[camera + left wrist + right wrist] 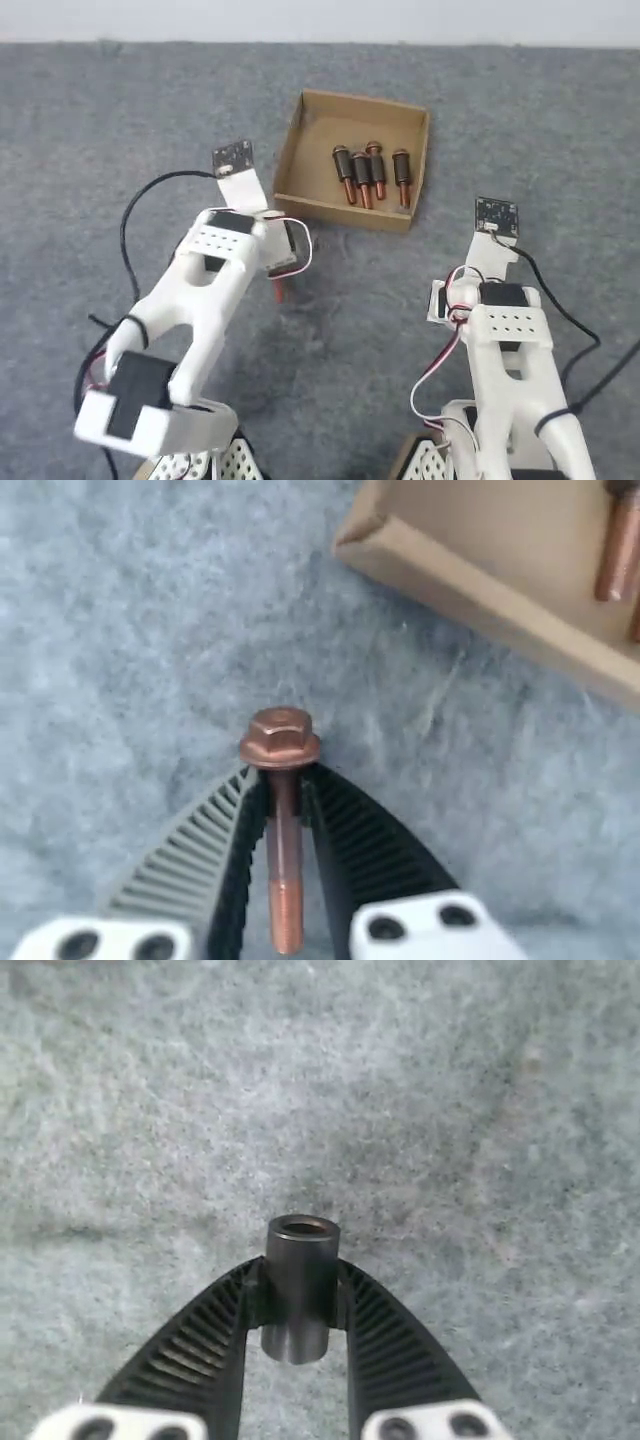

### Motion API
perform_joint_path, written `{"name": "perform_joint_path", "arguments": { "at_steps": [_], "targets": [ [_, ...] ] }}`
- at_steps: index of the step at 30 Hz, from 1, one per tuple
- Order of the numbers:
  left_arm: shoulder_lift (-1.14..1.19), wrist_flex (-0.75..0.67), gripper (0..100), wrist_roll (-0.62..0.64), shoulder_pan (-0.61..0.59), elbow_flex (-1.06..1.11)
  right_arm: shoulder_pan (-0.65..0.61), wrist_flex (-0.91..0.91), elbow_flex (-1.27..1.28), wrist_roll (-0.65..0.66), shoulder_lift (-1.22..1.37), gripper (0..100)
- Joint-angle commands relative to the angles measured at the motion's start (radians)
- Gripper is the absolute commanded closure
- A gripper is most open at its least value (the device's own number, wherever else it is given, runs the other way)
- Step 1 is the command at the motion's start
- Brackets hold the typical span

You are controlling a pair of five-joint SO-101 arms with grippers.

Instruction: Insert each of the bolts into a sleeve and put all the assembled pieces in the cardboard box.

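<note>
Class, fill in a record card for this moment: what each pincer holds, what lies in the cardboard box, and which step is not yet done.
Left pincer: shut on a copper bolt, head past the fingertips
Right pincer: shut on a dark sleeve, bore empty
Cardboard box: four assembled pieces, lying side by side
Step not yet done: held bolt not in held sleeve
Surface: grey mat

Left arm (pixel 200 300) and right arm (pixel 510 345) are wearing white shells and black servos. Black and red cables (pixel 127 225) are trailing off them. Jaws are showing dark ribbing.
</note>
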Motion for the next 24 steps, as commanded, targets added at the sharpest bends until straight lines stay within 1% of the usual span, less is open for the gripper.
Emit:
{"name": "perform_joint_path", "arguments": {
  "at_steps": [1, 5, 7, 11, 13, 17, 20, 24],
  "targets": [
    [-0.109, 0.005, 99, -0.193, -0.066, -0.005, -0.007, -0.010, -0.003, 0.014, -0.042, 99.2],
    [-0.117, 0.005, 99, -0.443, -0.147, -0.008, -0.008, -0.010, -0.003, 0.014, -0.042, 99.2],
    [-0.117, 0.005, 99, -0.519, -0.167, -0.005, -0.008, -0.010, -0.003, 0.014, -0.047, 99.2],
    [-0.110, -0.002, 99, -0.532, -0.203, 0.024, -0.010, -0.019, -0.011, 0.009, -0.051, 99.2],
    [-0.115, -0.043, 99, -0.532, -0.222, 0.061, -0.024, -0.044, -0.021, 0.006, -0.053, 99.2],
    [-0.118, -0.130, 99, -0.531, -0.258, 0.102, -0.114, -0.093, -0.029, 0.005, -0.053, 99.2],
    [-0.118, -0.141, 99, -0.531, -0.255, 0.107, -0.205, -0.101, -0.060, 0.005, -0.053, 99.2],
    [-0.118, -0.141, 99, -0.531, -0.258, 0.107, -0.266, -0.104, -0.117, 0.005, -0.053, 99.2]
  ]
}}
